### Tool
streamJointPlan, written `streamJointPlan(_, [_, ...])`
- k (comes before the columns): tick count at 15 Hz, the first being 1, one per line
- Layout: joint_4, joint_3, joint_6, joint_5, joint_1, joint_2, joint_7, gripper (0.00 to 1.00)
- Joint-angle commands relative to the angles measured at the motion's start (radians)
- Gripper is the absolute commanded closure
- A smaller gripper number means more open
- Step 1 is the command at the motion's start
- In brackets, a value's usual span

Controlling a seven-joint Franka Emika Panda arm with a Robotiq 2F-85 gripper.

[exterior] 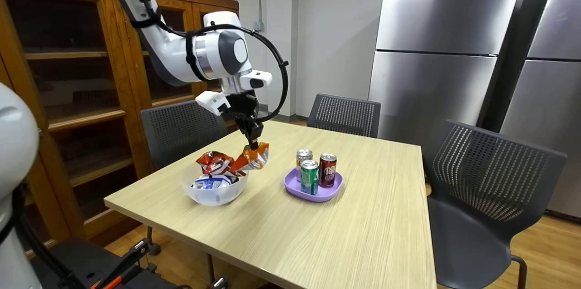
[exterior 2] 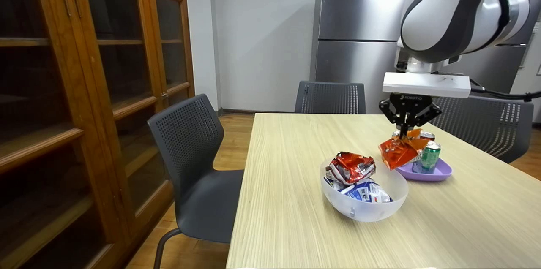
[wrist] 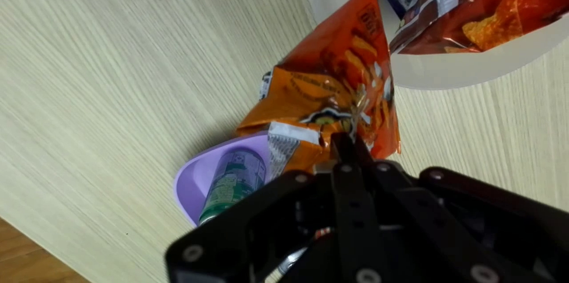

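Your gripper (wrist: 350,142) has its fingers pinched together on one end of the orange chip bag (wrist: 329,83), which slants down from the tips, held above the table (exterior: 372,230) between the frosted bowl (exterior 2: 372,213) and the purple tray (exterior: 325,195). In the bowl you see a red chip bag (exterior 2: 351,166) and a blue bag (exterior 2: 367,192) crowded together; you cannot tell whether the held bag touches them or the rim. On the tray you have three upright cans: a green can (exterior: 309,179), a dark red can (exterior: 328,171) and a partly hidden third can (exterior: 303,156).
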Motion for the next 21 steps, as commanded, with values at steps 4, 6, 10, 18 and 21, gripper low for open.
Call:
streamJointPlan(4, [-0.064, 0.056, 0.001, -0.028, -0.023, -0.053, 0.016, 1.00])
streamJointPlan(6, [-0.071, 0.068, 0.000, -0.023, -0.021, -0.052, 0.014, 1.00])
streamJointPlan(10, [-0.079, 0.096, -0.006, 0.004, -0.021, -0.048, -0.002, 1.00])
streamJointPlan(18, [-0.093, 0.145, -0.015, 0.035, -0.016, -0.036, -0.017, 1.00])
streamJointPlan(21, [-0.099, 0.160, -0.019, 0.045, -0.014, -0.032, -0.025, 1.00])
